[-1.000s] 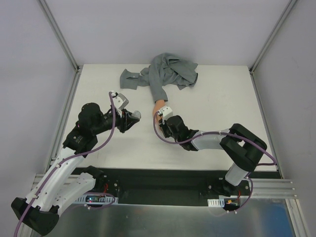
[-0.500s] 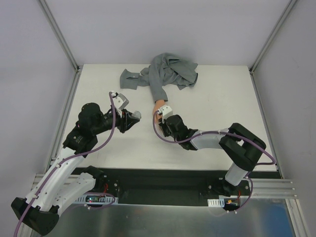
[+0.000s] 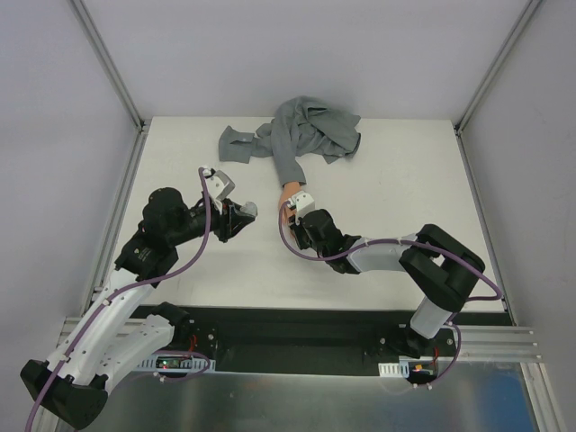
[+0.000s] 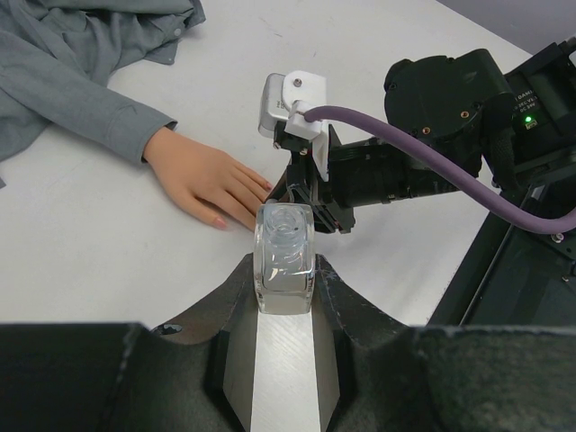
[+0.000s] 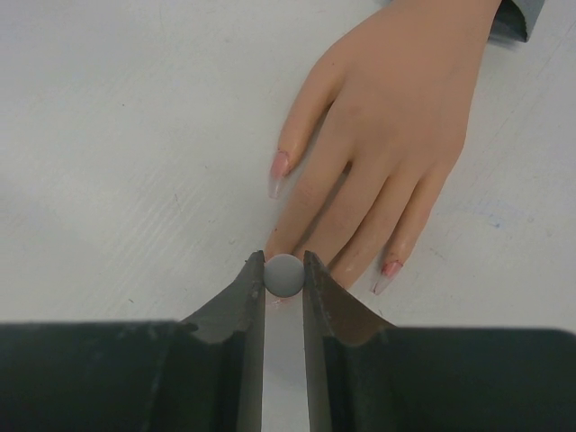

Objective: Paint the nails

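The left gripper (image 4: 284, 267) was closed on a clear glass bottle (image 4: 284, 241). The right gripper (image 5: 284, 264) pinched a round grey cap (image 5: 284, 276), narrowly open, above the mannequin hand (image 5: 396, 126). The nails (image 5: 279, 165) lay near the centre of the tabletop (image 3: 405, 180), with the grey sleeve (image 3: 301, 135) reaching its far edge.

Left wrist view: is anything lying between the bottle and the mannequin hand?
Yes. In the left wrist view the right gripper's black fingers reach between the clear bottle, held in the left gripper, and the mannequin hand.
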You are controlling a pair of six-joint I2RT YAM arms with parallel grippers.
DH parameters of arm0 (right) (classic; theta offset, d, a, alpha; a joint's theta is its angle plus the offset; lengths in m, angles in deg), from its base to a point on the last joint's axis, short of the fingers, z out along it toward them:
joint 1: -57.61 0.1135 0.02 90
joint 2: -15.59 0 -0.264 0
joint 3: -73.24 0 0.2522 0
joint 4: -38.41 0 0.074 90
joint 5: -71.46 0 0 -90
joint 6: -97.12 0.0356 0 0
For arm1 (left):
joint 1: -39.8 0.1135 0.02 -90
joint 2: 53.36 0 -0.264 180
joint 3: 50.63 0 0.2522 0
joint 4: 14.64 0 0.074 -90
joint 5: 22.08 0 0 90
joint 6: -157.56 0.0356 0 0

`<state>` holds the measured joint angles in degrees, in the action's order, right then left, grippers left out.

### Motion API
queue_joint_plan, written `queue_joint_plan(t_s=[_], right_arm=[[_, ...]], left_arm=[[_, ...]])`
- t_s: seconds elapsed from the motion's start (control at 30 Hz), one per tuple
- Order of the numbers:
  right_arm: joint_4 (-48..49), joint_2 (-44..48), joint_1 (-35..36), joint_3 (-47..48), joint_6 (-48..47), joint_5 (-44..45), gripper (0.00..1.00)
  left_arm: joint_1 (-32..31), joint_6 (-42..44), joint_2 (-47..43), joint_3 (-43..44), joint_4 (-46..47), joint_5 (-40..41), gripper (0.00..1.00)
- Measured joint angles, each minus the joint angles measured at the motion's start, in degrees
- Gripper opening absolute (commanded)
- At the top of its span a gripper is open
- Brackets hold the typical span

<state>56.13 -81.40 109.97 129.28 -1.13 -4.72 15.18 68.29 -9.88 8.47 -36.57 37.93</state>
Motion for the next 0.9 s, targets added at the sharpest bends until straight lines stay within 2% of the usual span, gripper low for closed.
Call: queue_joint_plan(t_s=[0.9], right_arm=[[0.0,0.1,0.6,-1.2,1.5,-0.7,0.00]], left_arm=[[0.0,0.0,-0.5,-0.3,0.2,0.0,0.00]])
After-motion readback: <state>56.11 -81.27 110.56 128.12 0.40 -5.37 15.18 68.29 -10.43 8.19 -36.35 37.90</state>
